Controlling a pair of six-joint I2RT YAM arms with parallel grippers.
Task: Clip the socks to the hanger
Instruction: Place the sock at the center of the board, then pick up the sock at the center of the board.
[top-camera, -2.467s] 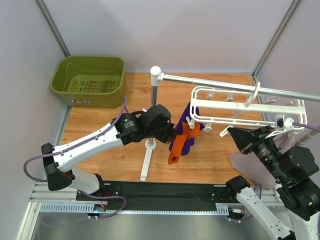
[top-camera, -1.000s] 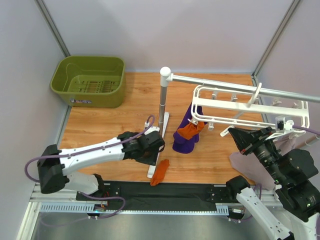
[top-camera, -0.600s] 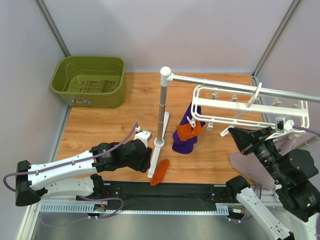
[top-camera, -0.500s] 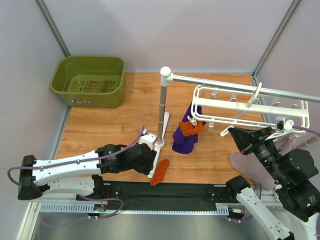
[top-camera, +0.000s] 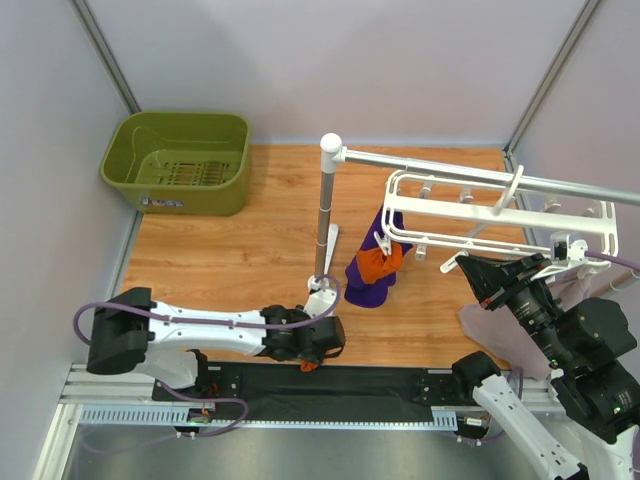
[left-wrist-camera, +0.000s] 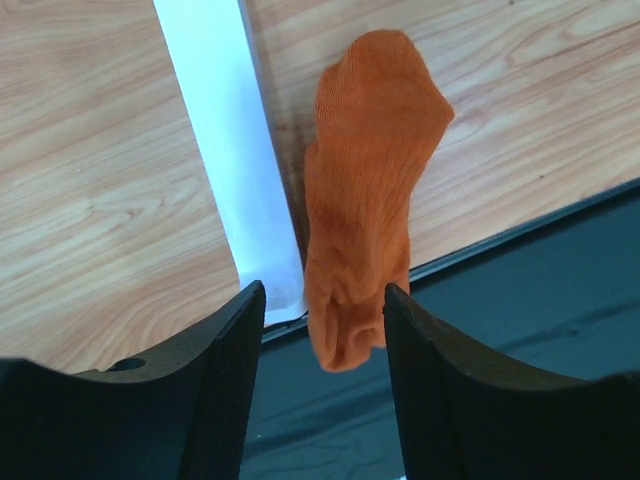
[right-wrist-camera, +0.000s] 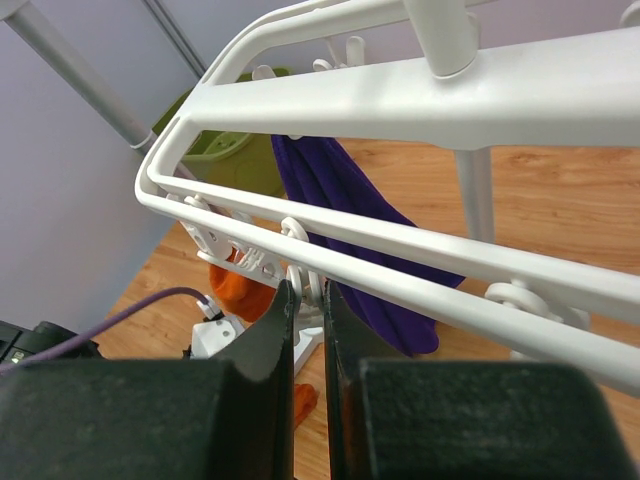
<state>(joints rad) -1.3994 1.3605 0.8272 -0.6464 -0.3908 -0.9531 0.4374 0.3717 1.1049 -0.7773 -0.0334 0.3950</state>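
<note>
The left claw (left-wrist-camera: 322, 305) is seen low over the near edge of the worktop (top-camera: 230, 260), its jaws standing apart. Between the two black fingers (left-wrist-camera: 225, 370) the lower end of the loose sock (left-wrist-camera: 365, 200) is framed; whether either finger touches the fabric cannot be told. This orange sock is laid flat, with its upper part on the wood and its lower end lapped over the black strip (left-wrist-camera: 520, 300) along the near edge. Its left side is pressed against the white foot (left-wrist-camera: 225, 150) of the stand. In the top view the sock is almost wholly covered by the left arm.

The right claw (right-wrist-camera: 308, 300) is held up at the right side, under the hanger (right-wrist-camera: 400, 110), with its jaws brought nearly together. A white clip (right-wrist-camera: 300, 232) is seen just above the slit; whether it is pinched cannot be told.

The hung sock (top-camera: 378, 262) is clipped at the left end of the white hanger, in front of a purple cloth (top-camera: 365, 295) hung there too. The hanger is hooked over a silver rail (top-camera: 450, 170) carried by a post (top-camera: 323, 215) near the middle of the worktop. A green basket (top-camera: 178, 160) is set at the far left corner.
</note>
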